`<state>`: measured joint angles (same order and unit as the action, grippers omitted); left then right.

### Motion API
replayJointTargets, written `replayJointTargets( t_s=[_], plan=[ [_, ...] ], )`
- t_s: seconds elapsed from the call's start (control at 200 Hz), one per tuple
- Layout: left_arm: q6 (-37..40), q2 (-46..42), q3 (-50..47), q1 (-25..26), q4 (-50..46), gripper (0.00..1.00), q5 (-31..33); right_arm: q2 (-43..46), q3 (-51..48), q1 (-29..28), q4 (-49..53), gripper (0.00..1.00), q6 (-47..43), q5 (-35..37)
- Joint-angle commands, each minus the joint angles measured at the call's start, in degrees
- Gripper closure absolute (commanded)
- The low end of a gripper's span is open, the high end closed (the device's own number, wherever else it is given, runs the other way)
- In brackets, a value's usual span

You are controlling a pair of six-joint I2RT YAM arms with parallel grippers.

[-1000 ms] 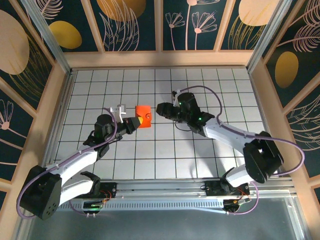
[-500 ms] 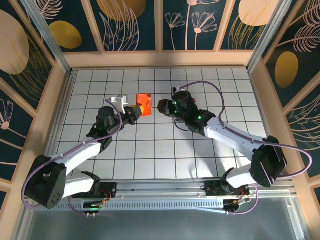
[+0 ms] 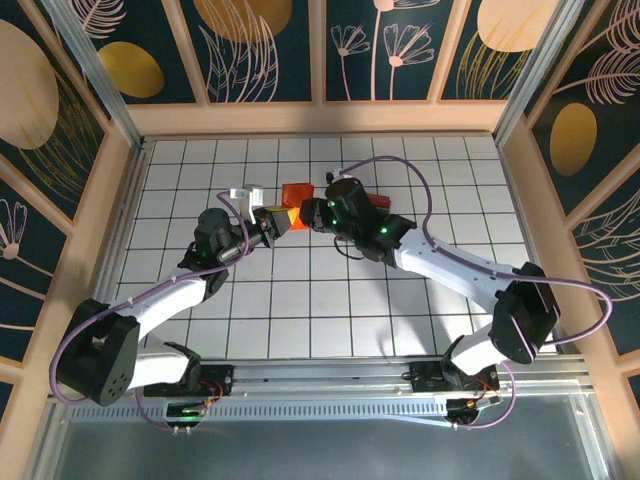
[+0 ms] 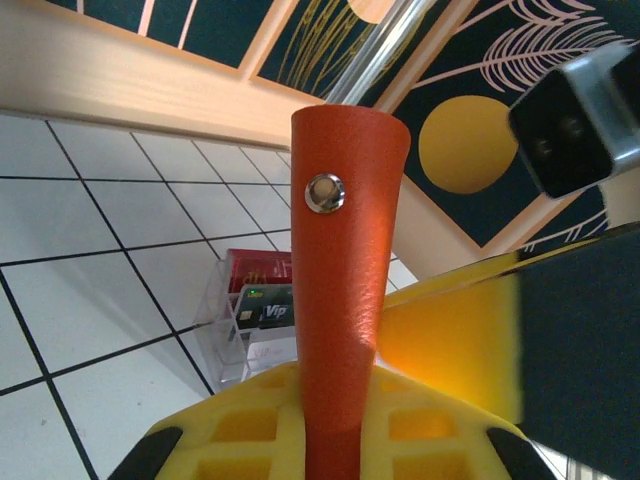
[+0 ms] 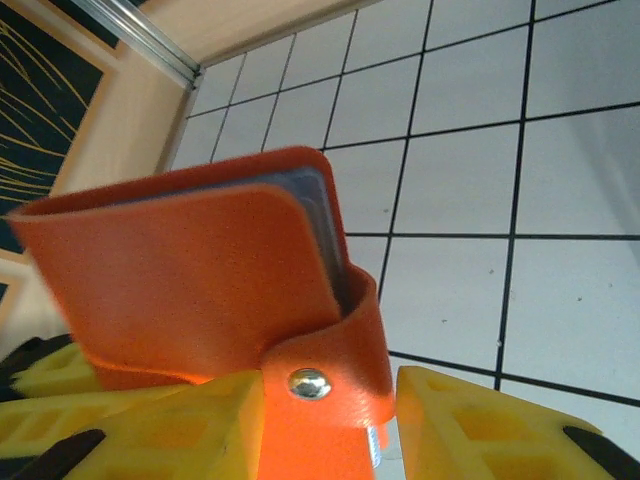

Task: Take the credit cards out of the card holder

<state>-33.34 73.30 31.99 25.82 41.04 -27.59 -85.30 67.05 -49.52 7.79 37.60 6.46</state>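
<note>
The card holder [image 3: 292,194] is a small orange-red wallet, lifted off the tiled floor between both arms. My left gripper [image 3: 274,222] is shut on it, and in the left wrist view the orange leather [image 4: 345,250] with its snap stud rises upright from between the yellow fingers [image 4: 230,425]. My right gripper [image 3: 308,214] meets it from the right. In the right wrist view the holder [image 5: 190,270] is folded and its snap strap [image 5: 325,395] sits inside my right gripper [image 5: 322,405]. The left finger touches the strap and a narrow gap remains at the right finger. Grey-blue layers [image 5: 322,205] show in the fold; the credit cards inside are hidden.
A clear box [image 4: 245,305] holding a red card and a dark VIP card lies on the white tiles beyond the holder; it shows red [image 3: 377,202] behind the right arm. Wooden walls [image 3: 320,118] ring the floor. Open tiles lie toward the near edge.
Both grippers moved toward the far wall, the left one carrying the holder. The right gripper closed in from the right until its jaws straddle the strap, and they narrowed slightly.
</note>
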Motion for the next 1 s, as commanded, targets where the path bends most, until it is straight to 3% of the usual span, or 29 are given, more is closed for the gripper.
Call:
replayJointTargets(
  t_s=[0.0, 0.385, 0.651, 0.996],
  plan=[
    [-0.3, 0.3, 0.8, 0.0, 6.3, 1.00, -3.9, -1.2, 2.3, -0.4, 1.4, 0.60, 0.1, 1.6],
    [-1.2, 0.1, 0.1, 0.1, 9.2, 1.00, -10.5, -5.6, 4.0, -0.4, 2.0, 0.57, 0.3, 1.8],
    [-0.6, -0.4, 0.4, 0.1, 7.3, 1.00, -8.1, -7.3, 6.3, -0.2, 6.8, 0.79, 0.7, 6.0],
    [-1.1, -0.4, 0.4, 0.1, 4.6, 1.00, -2.4, -3.0, 2.3, 1.7, 7.8, 0.92, 3.0, 9.3]
  ],
)
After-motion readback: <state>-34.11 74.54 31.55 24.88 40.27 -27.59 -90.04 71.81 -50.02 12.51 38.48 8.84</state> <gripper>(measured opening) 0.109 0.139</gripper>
